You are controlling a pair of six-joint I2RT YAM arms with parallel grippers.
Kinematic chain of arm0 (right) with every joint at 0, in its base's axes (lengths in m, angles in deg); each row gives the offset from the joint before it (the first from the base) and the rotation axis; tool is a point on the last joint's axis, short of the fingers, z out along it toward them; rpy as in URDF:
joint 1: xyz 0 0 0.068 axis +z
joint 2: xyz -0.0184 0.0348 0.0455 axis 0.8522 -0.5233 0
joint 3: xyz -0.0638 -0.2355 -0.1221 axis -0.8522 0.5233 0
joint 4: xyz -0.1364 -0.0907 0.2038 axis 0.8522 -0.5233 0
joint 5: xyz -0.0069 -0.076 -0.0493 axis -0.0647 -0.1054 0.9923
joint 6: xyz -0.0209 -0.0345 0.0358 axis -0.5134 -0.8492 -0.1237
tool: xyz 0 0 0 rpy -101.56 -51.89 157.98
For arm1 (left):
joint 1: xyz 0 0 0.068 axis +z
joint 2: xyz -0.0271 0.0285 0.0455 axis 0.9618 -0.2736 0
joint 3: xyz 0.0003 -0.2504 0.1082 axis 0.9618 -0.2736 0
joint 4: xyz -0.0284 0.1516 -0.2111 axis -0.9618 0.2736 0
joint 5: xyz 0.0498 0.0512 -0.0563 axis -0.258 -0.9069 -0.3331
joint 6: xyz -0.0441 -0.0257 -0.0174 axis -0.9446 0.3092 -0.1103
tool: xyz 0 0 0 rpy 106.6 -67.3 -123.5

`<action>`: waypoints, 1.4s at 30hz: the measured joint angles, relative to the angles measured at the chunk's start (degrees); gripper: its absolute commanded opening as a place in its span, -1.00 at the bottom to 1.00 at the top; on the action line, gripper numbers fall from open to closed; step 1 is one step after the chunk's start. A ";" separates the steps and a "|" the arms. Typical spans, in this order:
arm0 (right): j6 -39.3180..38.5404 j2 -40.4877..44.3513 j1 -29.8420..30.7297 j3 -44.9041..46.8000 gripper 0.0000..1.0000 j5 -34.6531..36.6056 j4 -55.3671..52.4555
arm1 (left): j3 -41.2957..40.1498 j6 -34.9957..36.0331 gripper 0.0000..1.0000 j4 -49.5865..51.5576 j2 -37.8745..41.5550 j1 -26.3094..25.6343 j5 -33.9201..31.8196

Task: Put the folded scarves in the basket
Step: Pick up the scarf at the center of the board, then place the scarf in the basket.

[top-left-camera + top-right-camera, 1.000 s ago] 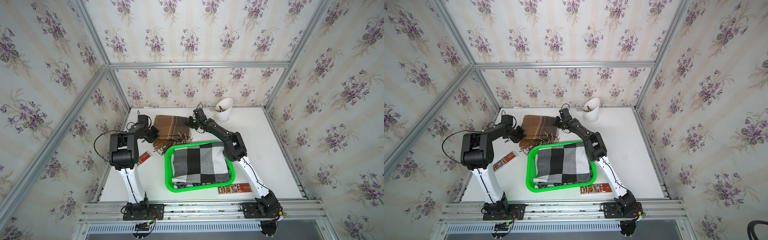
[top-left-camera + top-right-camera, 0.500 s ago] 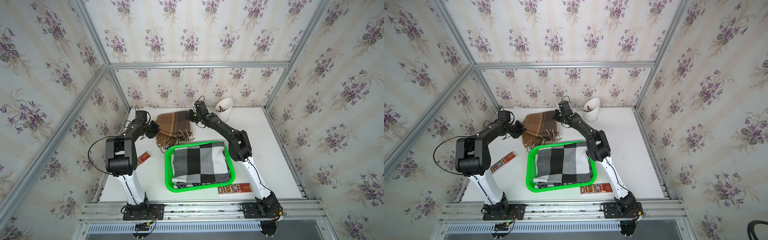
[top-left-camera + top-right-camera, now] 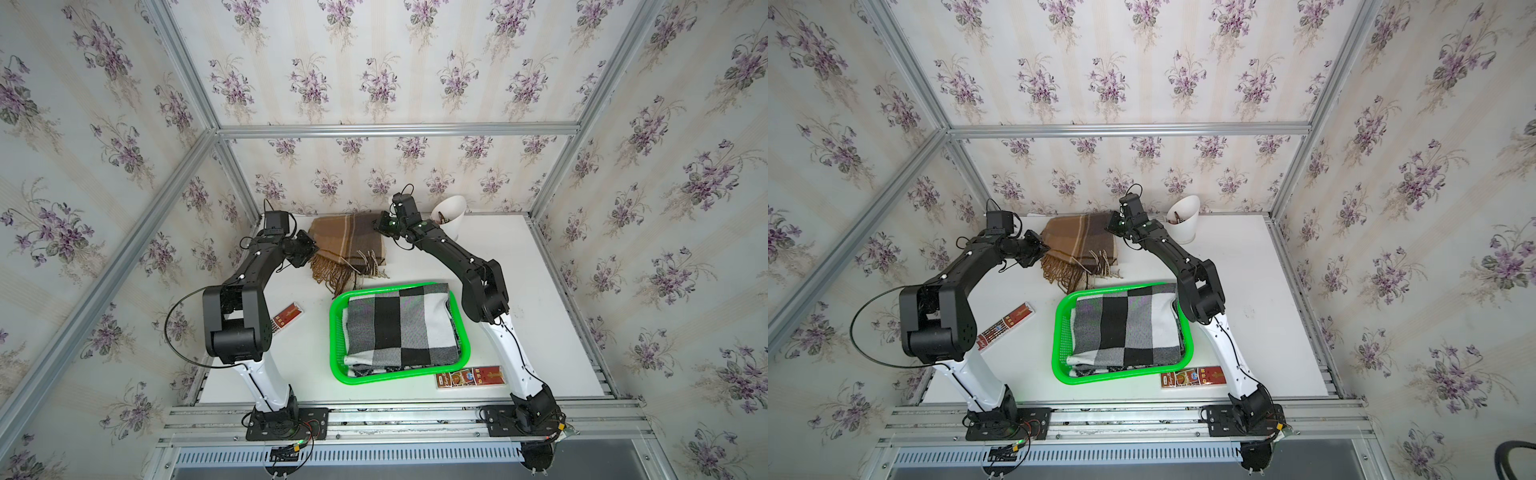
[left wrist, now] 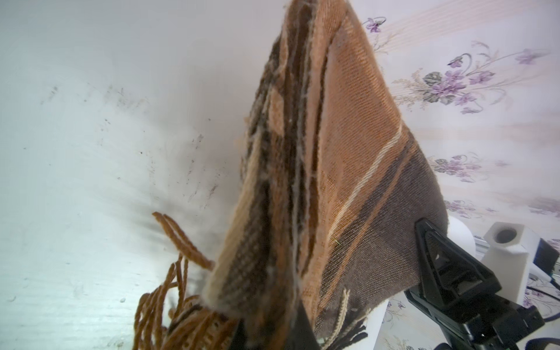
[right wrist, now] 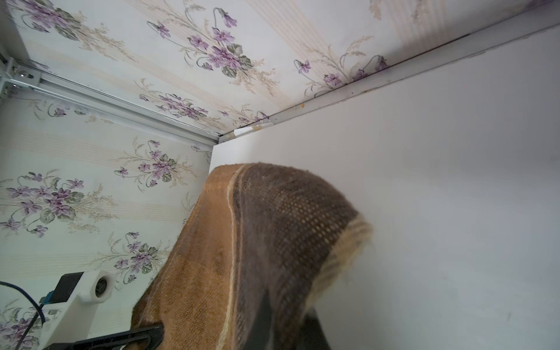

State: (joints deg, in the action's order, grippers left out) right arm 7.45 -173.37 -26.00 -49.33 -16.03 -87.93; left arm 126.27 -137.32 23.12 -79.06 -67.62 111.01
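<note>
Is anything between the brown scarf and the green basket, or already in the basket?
Nothing visible stands between the brown scarf and the basket, but a folded black-and-white checked cloth already fills most of the basket.

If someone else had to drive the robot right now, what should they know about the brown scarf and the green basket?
Left gripper: shut on one side of the brown scarf.
Right gripper: shut on the opposite side.
Scarf: held up between both grippers over the far part of the table, fringe hanging toward the basket.
Basket: already holds a folded black-and-white checked cloth.
Done: scarf gripped and lifted.
Left: carry it over the basket, lower it onto the checked cloth, open both grippers.
</note>
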 measured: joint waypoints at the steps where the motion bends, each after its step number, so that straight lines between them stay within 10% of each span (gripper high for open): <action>1: 0.00 0.57 -0.02 0.04 -1.00 0.02 -0.22 | 0.39 -0.17 -1.00 0.28 0.46 -0.09 0.07; 15: -4.46 13.27 0.50 2.40 -1.00 -0.72 -5.79 | 8.31 -0.52 -1.00 9.35 10.45 -4.59 0.59; 42: -12.09 59.95 2.01 50.53 -1.00 0.20 -14.12 | -9.55 -12.52 -1.00 18.67 42.45 -31.15 -6.78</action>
State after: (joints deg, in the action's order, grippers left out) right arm -4.63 -113.42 -23.99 1.20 -15.83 -102.05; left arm 116.72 -149.85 41.79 -36.62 -98.76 104.23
